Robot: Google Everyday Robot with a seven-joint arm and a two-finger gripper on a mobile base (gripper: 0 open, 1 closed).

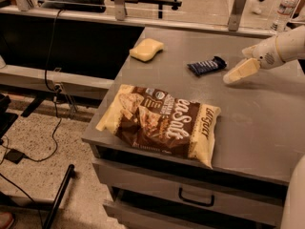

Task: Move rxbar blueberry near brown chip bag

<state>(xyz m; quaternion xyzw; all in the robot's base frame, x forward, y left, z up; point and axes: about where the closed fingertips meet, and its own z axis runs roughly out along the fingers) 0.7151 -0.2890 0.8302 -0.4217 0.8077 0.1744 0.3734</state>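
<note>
Cream, tapered gripper point(229, 78) sits just beside flat navy rxbar blueberry point(207, 65).

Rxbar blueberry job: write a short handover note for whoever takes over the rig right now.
Gripper: low over the table, just to the picture's right of the rxbar blueberry, with a small gap between them. Nothing visible in it.
Rxbar blueberry: flat on the table, toward the back.
Brown chip bag: lying at the table's front edge, well apart from the bar.
Done: only the approach to the bar; it is not grasped.
Left: grasp the bar, bring it forward, and set it down beside the bag.
</note>
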